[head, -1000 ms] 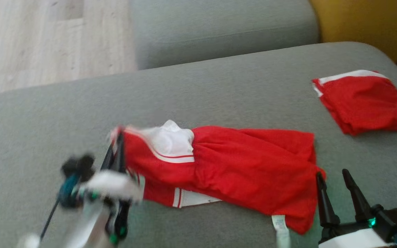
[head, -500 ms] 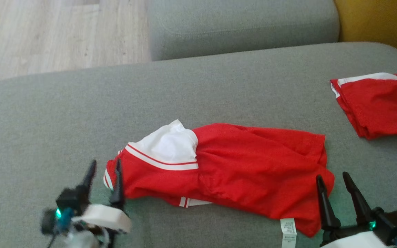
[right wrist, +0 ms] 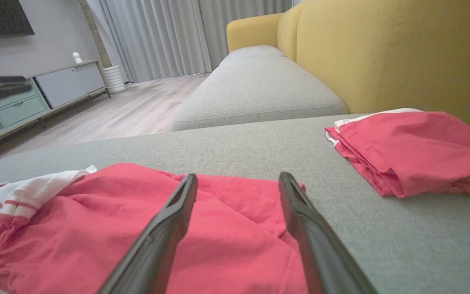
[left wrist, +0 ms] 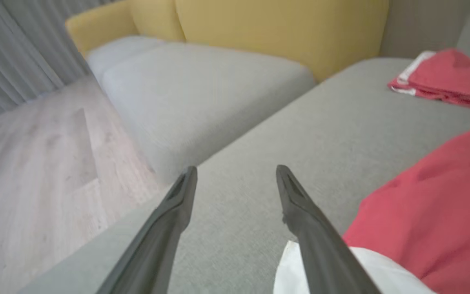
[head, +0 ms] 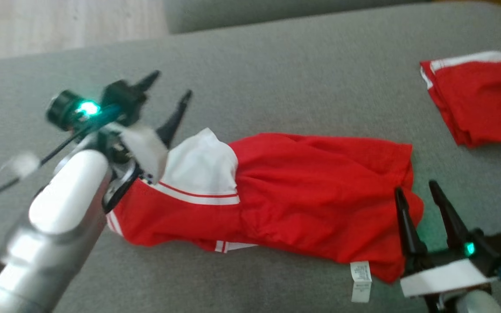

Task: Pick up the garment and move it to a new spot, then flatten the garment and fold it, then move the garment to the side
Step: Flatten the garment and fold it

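Lying rumpled on cushion, garment seemingly placed; flattening, folding, side move left. Left gripper wide, empty, over left end; right gripper wide, empty, right end.

surface: grey sofa seat | on it: red garment, rumpled | folded red cloth

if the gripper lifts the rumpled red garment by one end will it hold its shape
Probably not: the red garment lies in soft creases, so it should droop and bunch. It looks thin, so likely light. Pushed across the grey cushion, it would probably wrinkle rather than slide.
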You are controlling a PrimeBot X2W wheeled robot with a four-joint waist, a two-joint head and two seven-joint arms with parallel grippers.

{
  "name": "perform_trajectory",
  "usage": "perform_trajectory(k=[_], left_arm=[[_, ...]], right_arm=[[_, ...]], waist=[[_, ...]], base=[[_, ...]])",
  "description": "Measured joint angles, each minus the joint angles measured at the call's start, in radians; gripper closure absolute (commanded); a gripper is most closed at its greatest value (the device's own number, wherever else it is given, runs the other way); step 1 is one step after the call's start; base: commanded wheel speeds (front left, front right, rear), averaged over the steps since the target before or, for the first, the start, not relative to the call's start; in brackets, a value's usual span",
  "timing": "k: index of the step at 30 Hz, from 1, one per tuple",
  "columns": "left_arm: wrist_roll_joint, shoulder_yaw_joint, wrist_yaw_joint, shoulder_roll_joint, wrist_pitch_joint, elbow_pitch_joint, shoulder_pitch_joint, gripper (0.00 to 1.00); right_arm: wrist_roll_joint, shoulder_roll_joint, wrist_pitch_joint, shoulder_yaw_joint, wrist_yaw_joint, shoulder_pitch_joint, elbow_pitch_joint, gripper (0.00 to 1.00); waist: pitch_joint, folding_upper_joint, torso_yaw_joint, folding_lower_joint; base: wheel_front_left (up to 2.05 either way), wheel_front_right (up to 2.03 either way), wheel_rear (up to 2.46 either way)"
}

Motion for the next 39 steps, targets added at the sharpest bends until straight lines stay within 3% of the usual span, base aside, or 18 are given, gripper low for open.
perform_trajectory(k=[3,7,11,20,21,23,27,33,39], left_arm=[[-0.155,-0.213,0.000,0.042,0.128,0.035,-0.100,0.00],[-0.263,-0.357,0.000,0.097,0.215,0.080,-0.162,0.00],[-0.341,-0.433,0.000,0.133,0.235,0.129,-0.196,0.00],[-0.460,-0.572,0.000,0.145,0.208,0.160,-0.237,0.00],[-0.472,-0.583,0.000,0.148,0.208,0.161,-0.244,0.21],[-0.489,-0.613,0.000,0.156,0.206,0.160,-0.259,1.00],[-0.494,-0.655,0.000,0.169,0.143,0.155,-0.270,1.00],[-0.441,-0.666,0.000,0.172,-0.046,0.212,-0.326,1.00],[-0.406,-0.615,0.020,0.141,-0.252,0.338,-0.408,1.00]], right_arm=[[0.008,-0.004,0.000,0.014,0.000,-0.050,0.000,0.00],[0.009,-0.005,0.000,0.019,0.000,-0.073,0.001,0.00],[0.017,-0.004,0.000,0.023,0.000,-0.085,0.005,0.00],[0.017,-0.004,0.000,0.023,0.000,-0.089,0.009,0.00],[0.017,-0.004,0.000,0.023,0.000,-0.090,0.009,0.00],[0.017,-0.004,0.000,0.022,0.000,-0.094,0.009,0.00],[0.017,-0.003,0.000,0.022,0.000,-0.102,0.009,0.00],[0.021,-0.014,0.000,0.016,0.000,-0.086,0.012,0.00],[0.036,-0.101,0.000,0.082,0.000,0.023,0.011,0.00]], waist=[[0.047,0.0000,-0.030,0.0000],[0.084,0.0000,-0.067,0.0000],[0.112,0.0000,-0.099,0.0000],[0.138,0.0000,-0.131,-0.0002],[0.138,0.0000,-0.133,-0.0002],[0.138,0.0000,-0.135,-0.0002],[0.136,0.0000,-0.136,-0.0002],[0.126,0.0000,-0.128,-0.0002],[0.113,0.0000,-0.119,-0.0003]], base=[[0.00,0.00,0.00],[0.00,0.00,0.00],[0.00,0.00,0.00],[0.00,0.00,0.00],[0.00,0.00,0.00],[0.00,0.00,0.00],[0.00,0.00,0.00],[0.00,0.00,0.00],[0.00,0.00,0.00]])
